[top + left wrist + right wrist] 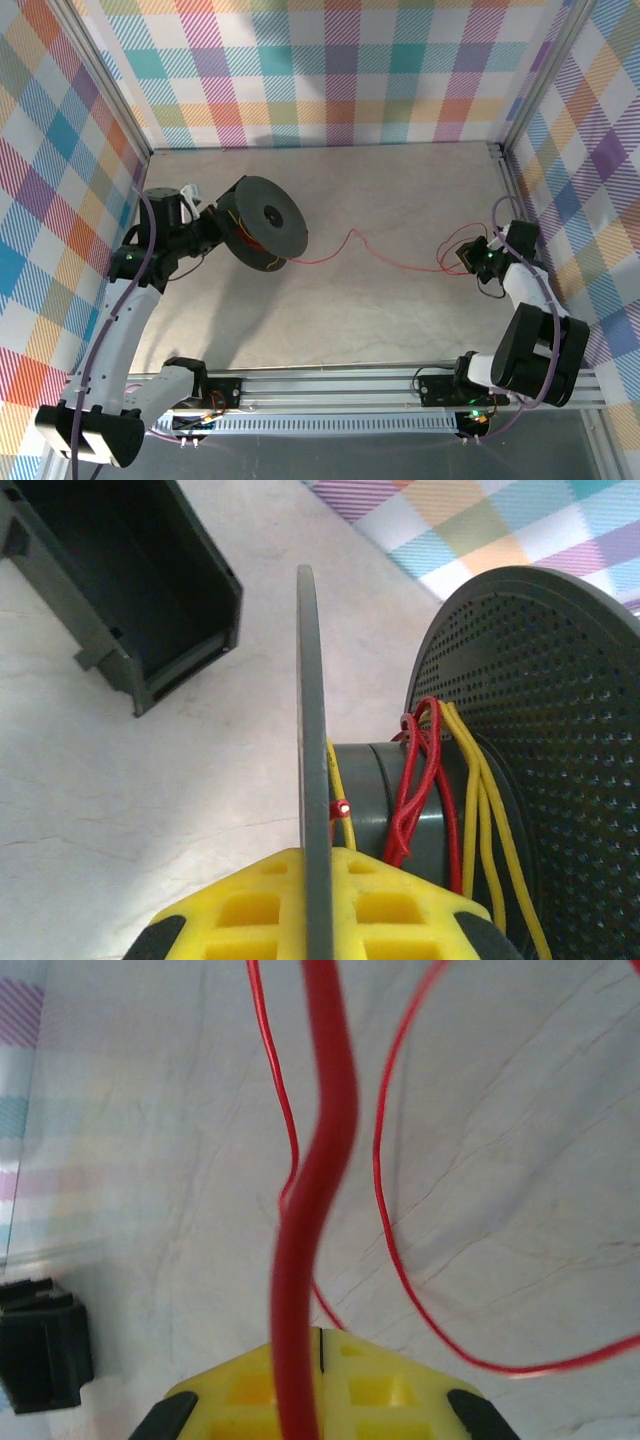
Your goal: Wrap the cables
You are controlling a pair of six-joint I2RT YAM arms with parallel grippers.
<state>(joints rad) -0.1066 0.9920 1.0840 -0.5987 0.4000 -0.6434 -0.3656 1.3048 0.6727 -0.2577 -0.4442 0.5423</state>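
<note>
The left pincer (318,880) is pressed together on the thin flange (308,700) of a dark perforated spool (268,225), held tilted at nine o'clock of the bench (400,190). On its hub (375,790) lie turns of red wire (415,780) and yellow wire (478,810). One red strand trails across the bench to three o'clock, where the right pincer (300,1380) pinches it, with loose red loops just beside.
</note>
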